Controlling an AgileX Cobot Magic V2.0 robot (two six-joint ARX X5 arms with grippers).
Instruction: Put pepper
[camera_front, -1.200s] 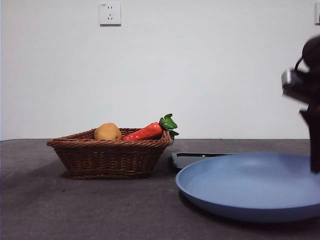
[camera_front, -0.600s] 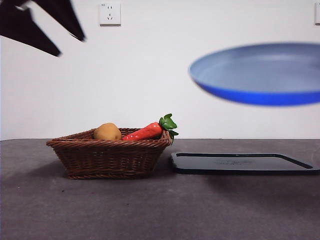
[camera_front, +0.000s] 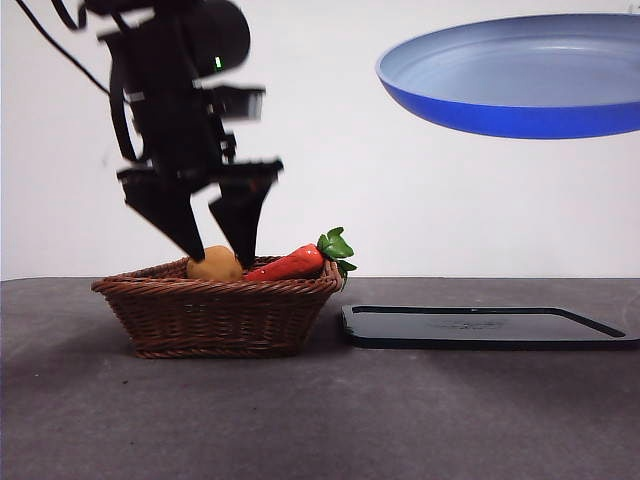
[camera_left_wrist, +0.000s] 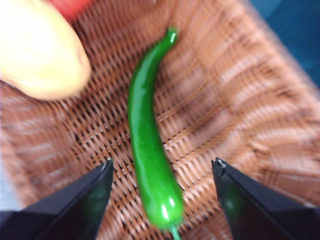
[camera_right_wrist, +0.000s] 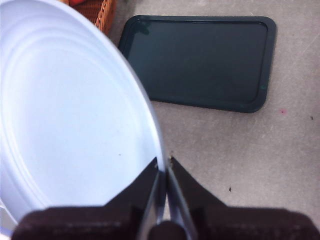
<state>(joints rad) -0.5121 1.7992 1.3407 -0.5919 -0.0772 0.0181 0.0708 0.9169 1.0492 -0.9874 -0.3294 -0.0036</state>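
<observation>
The left gripper hangs over the basket, fingers spread wide astride the pepper on its floor. Glossy, likely light and slippery; mid-body looks the best hold. The right gripper pinches the blue plate aloft.

Open left gripper straddles the pepper in the basket.
</observation>
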